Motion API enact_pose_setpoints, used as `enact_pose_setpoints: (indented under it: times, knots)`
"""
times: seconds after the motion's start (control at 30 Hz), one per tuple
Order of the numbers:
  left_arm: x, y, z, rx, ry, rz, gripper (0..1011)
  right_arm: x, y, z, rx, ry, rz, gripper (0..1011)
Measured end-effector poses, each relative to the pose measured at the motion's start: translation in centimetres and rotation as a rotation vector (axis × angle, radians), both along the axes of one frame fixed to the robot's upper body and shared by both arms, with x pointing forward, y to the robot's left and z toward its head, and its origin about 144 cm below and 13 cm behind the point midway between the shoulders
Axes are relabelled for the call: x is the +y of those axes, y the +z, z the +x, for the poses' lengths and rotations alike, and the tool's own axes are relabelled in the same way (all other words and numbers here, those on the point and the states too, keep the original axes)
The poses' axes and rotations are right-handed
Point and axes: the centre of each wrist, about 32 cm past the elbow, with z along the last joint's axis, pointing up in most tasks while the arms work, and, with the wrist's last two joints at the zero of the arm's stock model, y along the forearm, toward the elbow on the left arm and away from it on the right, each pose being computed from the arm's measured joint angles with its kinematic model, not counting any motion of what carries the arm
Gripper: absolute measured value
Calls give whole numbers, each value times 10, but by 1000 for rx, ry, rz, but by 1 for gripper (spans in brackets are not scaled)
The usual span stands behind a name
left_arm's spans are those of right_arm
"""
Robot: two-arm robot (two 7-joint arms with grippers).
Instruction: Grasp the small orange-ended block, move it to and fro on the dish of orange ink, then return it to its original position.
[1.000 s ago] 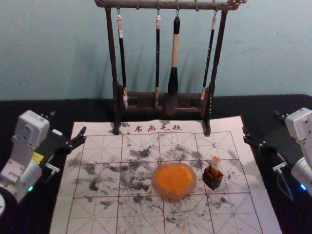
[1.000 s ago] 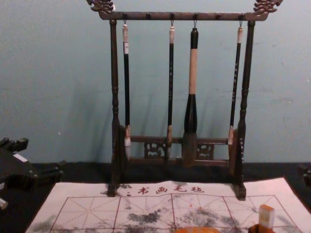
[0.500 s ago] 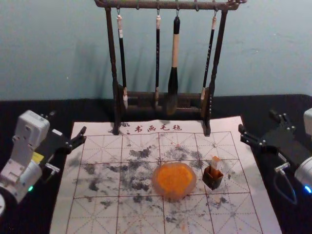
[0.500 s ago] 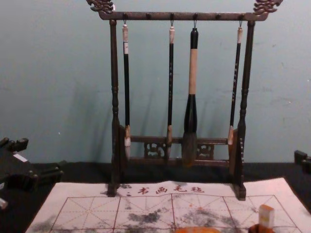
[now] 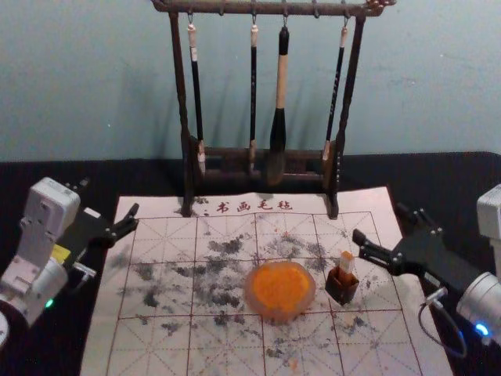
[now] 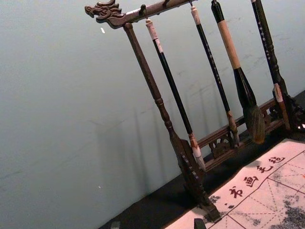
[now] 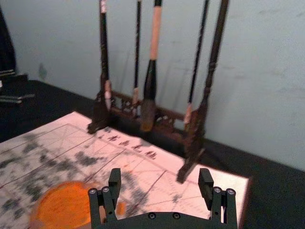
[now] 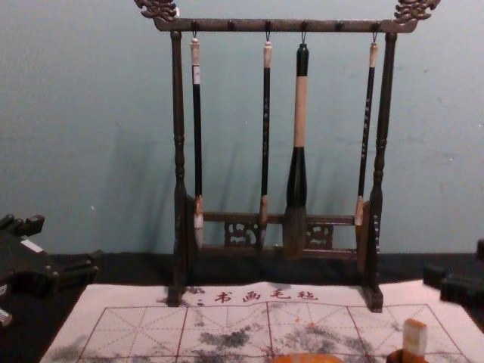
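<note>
In swings the right claw (image 5: 380, 222), spread open over the mat (image 5: 149, 356), closer to the block (image 5: 346, 263); left claw (image 5: 109, 197) parked at left, open too.

So we've got a dark wooden brush stand (image 8: 227, 26) at the far end of the mat (image 5: 149, 337), both feet planted on it, with carved dragon heads (image 6: 102, 10) on the top bar, pretty fancy tbh. Four brushes hang from it, tips down: a skinny one (image 8: 197, 128), another skinny one (image 8: 265, 151), a big chunky one (image 8: 300, 113) with a pale wood section, then a last skinny one (image 8: 367, 136). Our mat's pale with red grid lines, red characters (image 8: 250, 296) along the far edge and loads of grey-black smudges (image 5: 227, 300). Black table (image 5: 102, 176) underneath, plain bluish wall (image 8: 91, 113) behind.
</note>
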Motion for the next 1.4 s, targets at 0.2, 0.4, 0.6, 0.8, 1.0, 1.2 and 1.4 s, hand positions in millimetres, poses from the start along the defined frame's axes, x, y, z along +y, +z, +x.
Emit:
enact_pose_setpoints:
  times: [0.2, 0.4, 0.6, 0.8, 1.0, 1.2, 1.4]
  knots:
    - [0, 0, 0, 0, 0, 0, 1001, 4, -8, -2, 48, 50, 0, 1002]
    - [0, 0, 0, 0, 0, 0, 1001, 7, -16, -3, 95, 88, -2, 1002]
    - [0, 0, 0, 0, 0, 0, 1001, 9, -22, -2, 137, 99, -1, 1002]
    - [0, 0, 0, 0, 0, 0, 1001, 13, -25, 0, 155, 99, -7, 1002]
    - [0, 0, 0, 0, 0, 0, 1001, 15, -26, 3, 167, 99, -9, 1002]
    - [0, 0, 0, 0, 0, 0, 1001, 15, -26, 4, 171, 99, -10, 1002]
    - [0, 0, 0, 0, 0, 0, 1001, 14, -26, 3, 169, 98, -11, 1002]
